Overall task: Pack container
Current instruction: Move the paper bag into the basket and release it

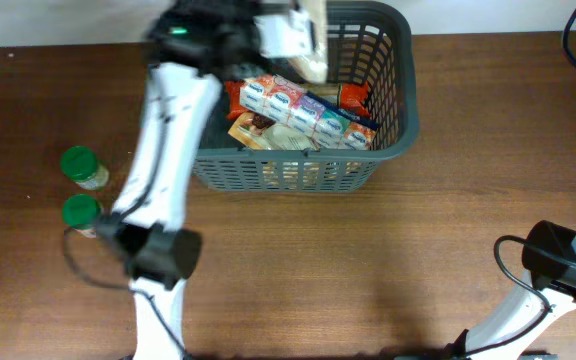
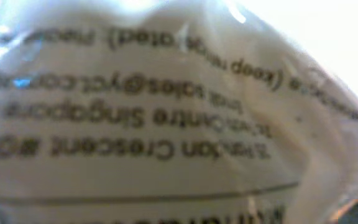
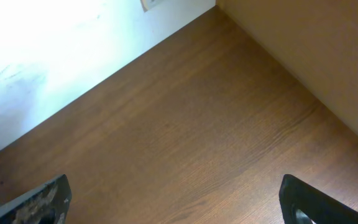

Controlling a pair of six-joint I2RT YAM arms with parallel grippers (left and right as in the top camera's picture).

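Pinched in the left claw (image 1: 301,35) above the basket (image 1: 409,95), ready for dropping in — a pale packet (image 1: 314,62); right claw (image 3: 173,204) spread, parked clear.

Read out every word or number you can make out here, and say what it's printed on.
"sales@yct.com": pale packet, printed upside down in the left wrist view.
"Centre Singapore": same packet.
"Crescent": same packet.
Its other print is blurred.
Labels on the cartons in the basket: too small to read.
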